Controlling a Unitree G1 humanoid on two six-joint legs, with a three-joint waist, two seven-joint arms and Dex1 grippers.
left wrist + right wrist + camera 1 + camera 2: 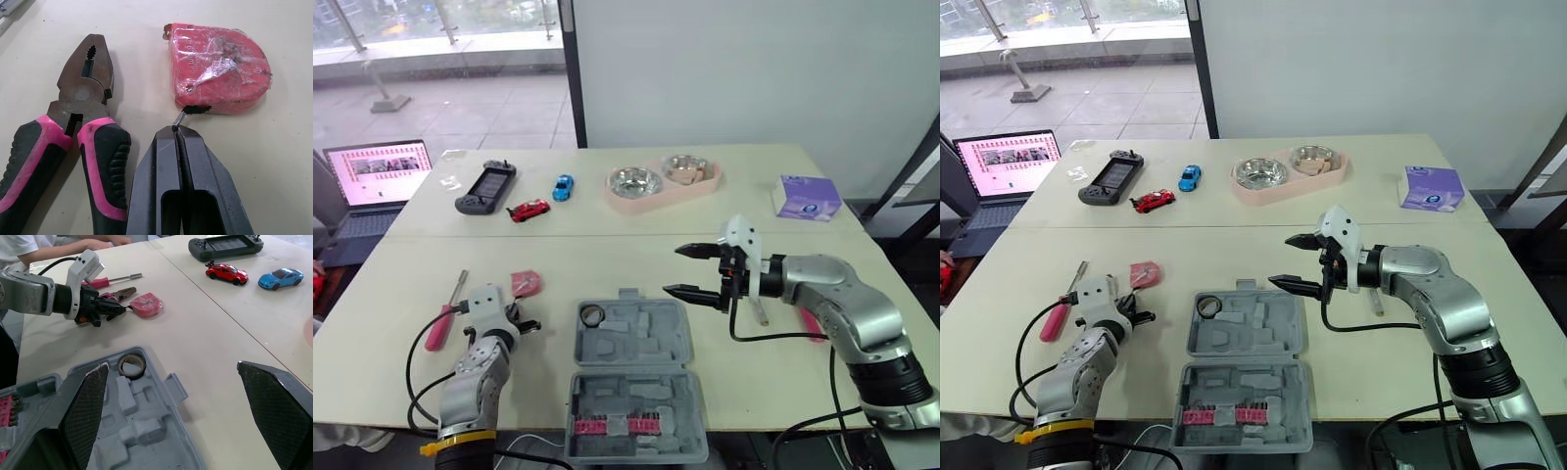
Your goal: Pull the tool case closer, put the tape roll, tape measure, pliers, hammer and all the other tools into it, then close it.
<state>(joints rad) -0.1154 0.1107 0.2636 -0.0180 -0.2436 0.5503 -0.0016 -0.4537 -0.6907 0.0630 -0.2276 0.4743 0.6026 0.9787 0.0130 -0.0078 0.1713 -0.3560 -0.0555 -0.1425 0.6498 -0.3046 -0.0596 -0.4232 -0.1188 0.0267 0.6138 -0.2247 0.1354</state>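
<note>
**Case open, tape measure at left pincer**

Tool case (631, 377) lies open. The right pincer (672, 270) is released by its far right corner. Left wrist view: left pincer (177, 129) clenched, pliers (83, 98) alongside, tips touching the tape measure (220, 68) tab. Right wrist view: tape roll (131, 365) in the case.

Two pale tables (607, 250) stand pushed together, a seam running between them. On the far one, from the left:

- a dark handheld game controller (486, 186)
- just beside it, a red toy car (529, 210)
- near that, a blue toy car (564, 186)
- at centre, a pink tray (658, 203) holding two steel bowls, the left bowl (634, 181) empty and the right bowl (683, 168) holding something beige
- well apart at the right end, a purple box (808, 197)

Off the table's left side, an open laptop (377, 174) shows a lit pink screen. A person's forearm (73, 246), bare below a white sleeve, rests at the table edge.
</note>
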